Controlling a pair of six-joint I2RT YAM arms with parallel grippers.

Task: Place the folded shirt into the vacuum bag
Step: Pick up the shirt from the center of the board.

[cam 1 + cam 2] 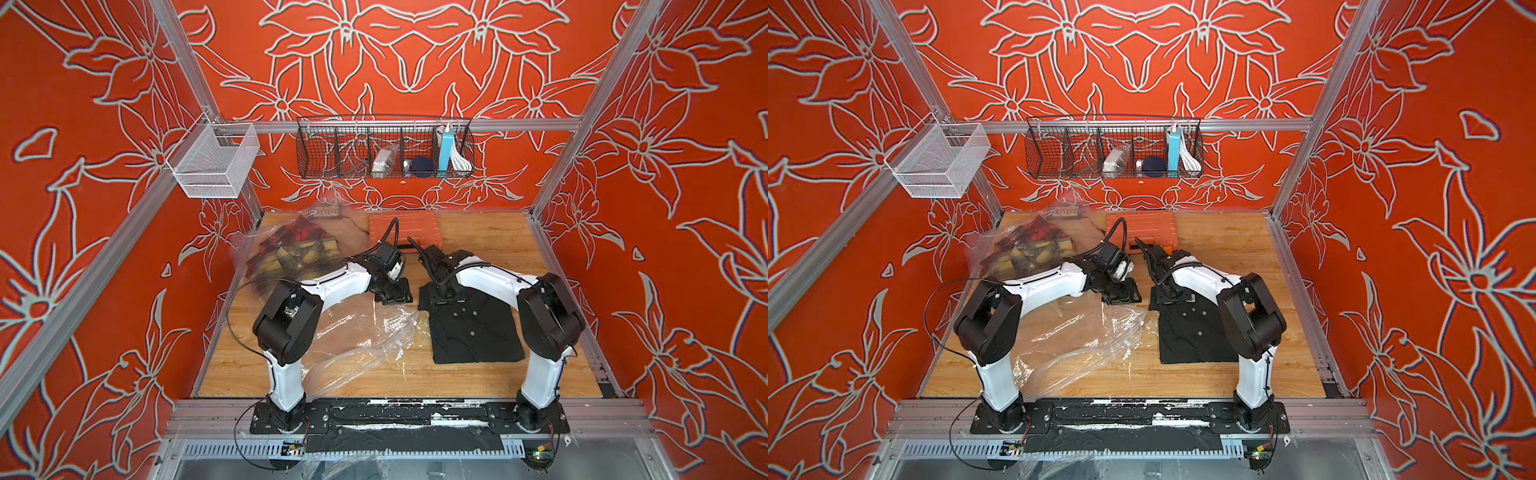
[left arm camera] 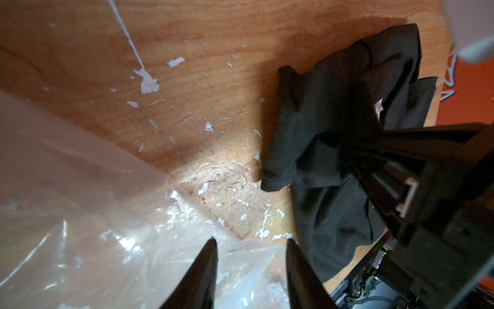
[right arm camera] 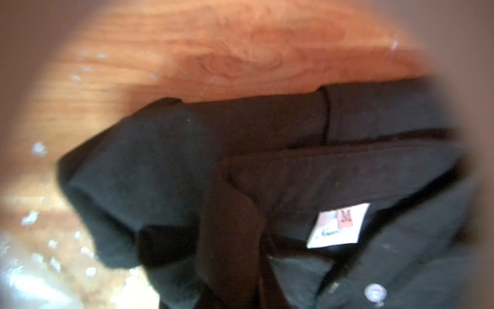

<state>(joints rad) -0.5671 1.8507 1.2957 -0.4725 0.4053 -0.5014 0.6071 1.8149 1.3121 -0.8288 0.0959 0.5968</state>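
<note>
Lying crumpled at lower centre in both top views, the bag [image 1: 357, 345] spreads in loose folds on the tabletop [image 1: 478, 386]. At the upper left a plaid shirt [image 1: 291, 253] sits under more clear plastic; whether that is the same bag cannot be told.

The left hand [image 2: 250, 240] hovers over the bag's edge with its fingers apart, and nothing shows between them. Right of it, the right hand [image 2: 344, 152] appears pinched together on the collar end of the shirt [image 1: 473, 328], bunching the cloth there. The rest of the shirt lies folded on bare wood, just beside the bag and wholly outside it.

Several things could go wrong from here:
- The grip takes only a small fold at one end, so a lift would likely let the body hang and unfold.
- The cloth may slip free.
- No mouth is held open, so a dragged shirt would probably ride over the plastic or push the bag away.
- The two wrists sit near each other, so a sideways sweep risks a knock.
</note>
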